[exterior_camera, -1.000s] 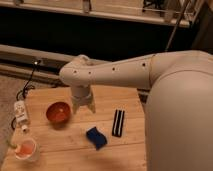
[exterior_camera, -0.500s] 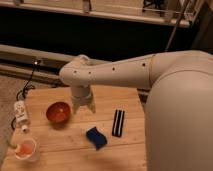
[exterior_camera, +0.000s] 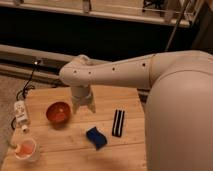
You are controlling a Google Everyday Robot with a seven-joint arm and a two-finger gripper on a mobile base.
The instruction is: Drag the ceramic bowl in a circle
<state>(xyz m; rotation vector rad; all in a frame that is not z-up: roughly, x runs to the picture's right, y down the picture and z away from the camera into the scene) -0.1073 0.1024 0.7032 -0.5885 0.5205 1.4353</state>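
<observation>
Your arm [exterior_camera: 115,72] reaches over the wooden surface [exterior_camera: 60,145]. The ceramic bowl [exterior_camera: 58,112] sits on it upright, mouth up. Being round, it has no long axis. The pincer [exterior_camera: 83,106] hangs just beside the bowl, spread and empty. You look to be at the approach. Next, you'd need a finger set against the rim before circling.

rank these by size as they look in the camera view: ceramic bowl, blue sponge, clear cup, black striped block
1. ceramic bowl
2. clear cup and blue sponge: look alike, and the cup sits nearer the camera, so no ranking
3. black striped block, slimmest
The gripper hangs open beside the bowl.
</observation>
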